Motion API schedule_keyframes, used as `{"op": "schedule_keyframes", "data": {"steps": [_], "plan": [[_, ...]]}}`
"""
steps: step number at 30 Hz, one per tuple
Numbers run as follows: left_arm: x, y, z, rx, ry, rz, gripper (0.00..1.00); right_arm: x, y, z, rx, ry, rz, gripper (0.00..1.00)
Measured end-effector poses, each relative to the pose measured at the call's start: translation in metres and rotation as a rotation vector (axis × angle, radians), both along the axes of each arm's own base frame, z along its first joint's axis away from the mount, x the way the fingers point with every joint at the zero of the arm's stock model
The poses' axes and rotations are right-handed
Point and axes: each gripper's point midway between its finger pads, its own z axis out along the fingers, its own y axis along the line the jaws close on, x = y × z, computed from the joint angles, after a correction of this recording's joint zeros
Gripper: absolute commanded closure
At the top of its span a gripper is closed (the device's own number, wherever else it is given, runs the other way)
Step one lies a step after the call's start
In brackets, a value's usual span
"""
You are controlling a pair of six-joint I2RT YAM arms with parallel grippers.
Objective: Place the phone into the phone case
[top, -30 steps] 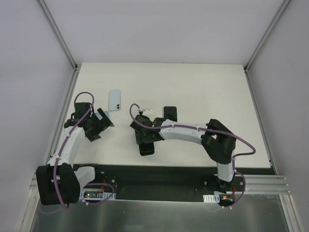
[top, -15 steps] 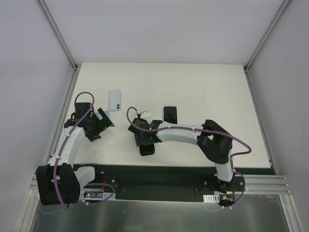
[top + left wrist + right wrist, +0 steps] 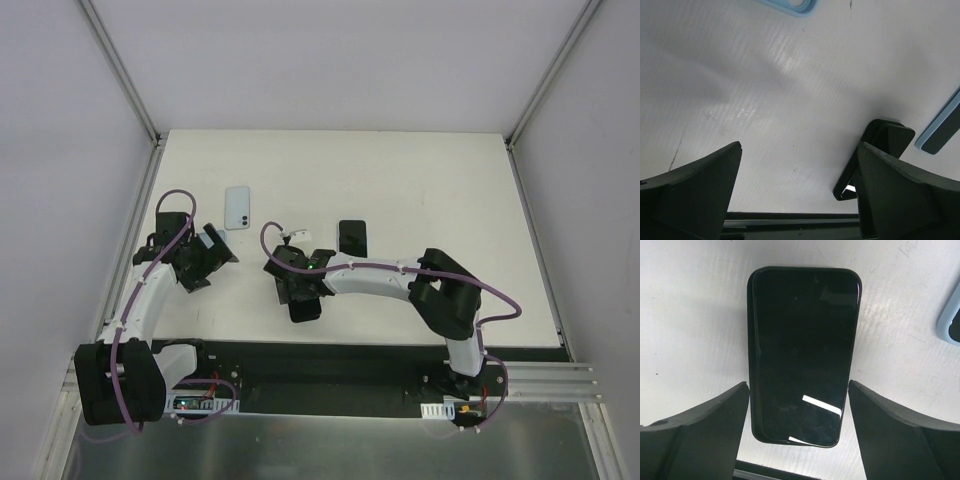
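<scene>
Phone (image 3: 802, 355): glossy black slab, rounded corners, lying flat on the matte white table (image 3: 430, 180) near its front edge, between the right gripper's (image 3: 797, 400) spread fingers. Left gripper (image 3: 799, 150) gapes wide, holding nothing.

White table (image 3: 420, 180), matte, with faint scratches and specks in the wrist views. Bears four flat things, all apart, one of them light blue and partly hidden by the left gripper. Nearest the front edge, left of centre: black phone (image 3: 802, 355), glossy face up, long side running front to back, partly hidden from above. Farther back and to its right: small black rectangle (image 3: 352, 237), lying flat. Toward the left rear: light-blue phone case (image 3: 237, 207), flat, long side running front to back.
</scene>
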Motion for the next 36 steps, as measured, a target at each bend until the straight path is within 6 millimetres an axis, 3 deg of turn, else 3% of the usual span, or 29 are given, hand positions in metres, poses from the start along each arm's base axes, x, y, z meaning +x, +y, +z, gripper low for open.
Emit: {"op": "schedule_keyframes", "data": {"steps": [9, 14, 21, 28, 32, 36], "plan": [[0.003, -0.017, 0.01, -0.086, -0.042, -0.07, 0.05, -0.003, 0.001, 0.005, 0.018, 0.009, 0.006, 0.33], [0.006, -0.04, 0.019, -0.205, -0.11, -0.166, 0.16, -0.005, 0.004, 0.027, 0.081, 0.003, 0.017, 0.39], [-0.017, -0.074, 0.0, -0.354, -0.093, -0.263, 0.21, -0.003, -0.022, 0.048, 0.112, -0.024, 0.008, 0.63], [-0.028, -0.111, -0.009, -0.394, -0.074, -0.388, 0.26, 0.006, -0.058, 0.025, 0.079, 0.012, -0.029, 0.71], [-0.027, -0.122, -0.019, -0.403, -0.044, -0.408, 0.28, -0.004, -0.062, 0.005, 0.092, 0.067, -0.004, 0.73], [-0.026, -0.125, -0.03, -0.408, -0.002, -0.397, 0.3, -0.012, -0.058, -0.001, 0.124, 0.099, 0.027, 0.74]]}}
